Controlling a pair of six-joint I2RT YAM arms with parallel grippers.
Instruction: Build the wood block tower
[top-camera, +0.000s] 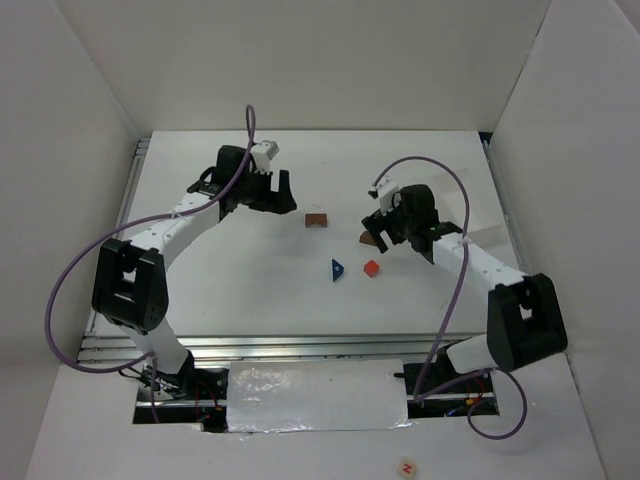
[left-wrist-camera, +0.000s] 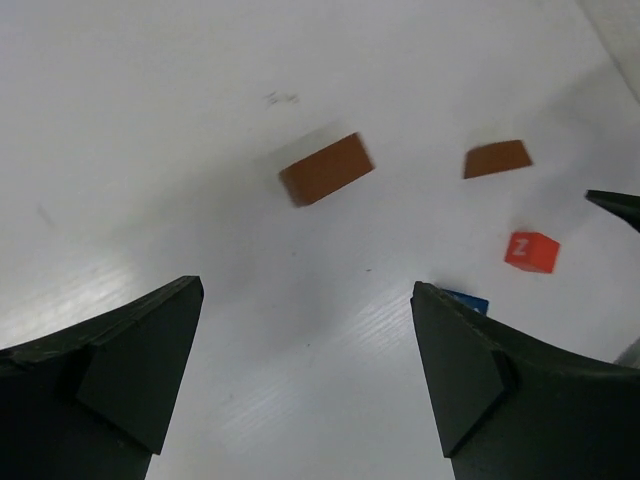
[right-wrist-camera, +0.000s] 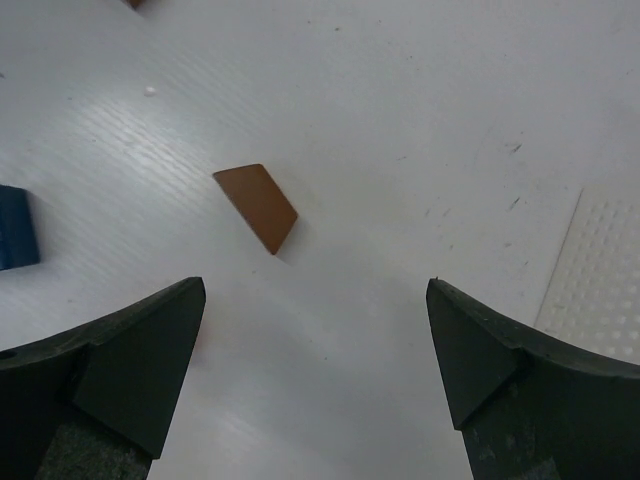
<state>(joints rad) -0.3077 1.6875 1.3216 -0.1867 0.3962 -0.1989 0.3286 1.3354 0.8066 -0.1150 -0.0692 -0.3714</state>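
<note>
- left gripper (top-camera: 287, 193) hangs over the table (top-camera: 240, 290) at about 10 o'clock of the block group. its jaws are spread wide with nothing between them (the left wrist view shows only bare white surface in the gap).
- right gripper (top-camera: 375, 232) is at about 2 o'clock of the group, jaws likewise wide apart and holding nothing.
- the tower is unbuilt: 4 blocks lie singly on the table, none touching another.
- brown block (top-camera: 316, 221) lies flat between the 2 grippers, nearer the left one. in the left wrist view it sits at 12 o'clock of the finger gap.
- second brown block (top-camera: 367, 238) lies at 4 o'clock of the first, just beside the right gripper's fingertips and partly hidden by them from above. the right wrist view shows it ahead of the gap, lying askew.
- red cube (top-camera: 372, 268) sits at 6 o'clock of the second brown block, with a white letter on a side face.
- blue wedge (top-camera: 338, 269) lies at 9 o'clock of the red cube, near it.
</note>
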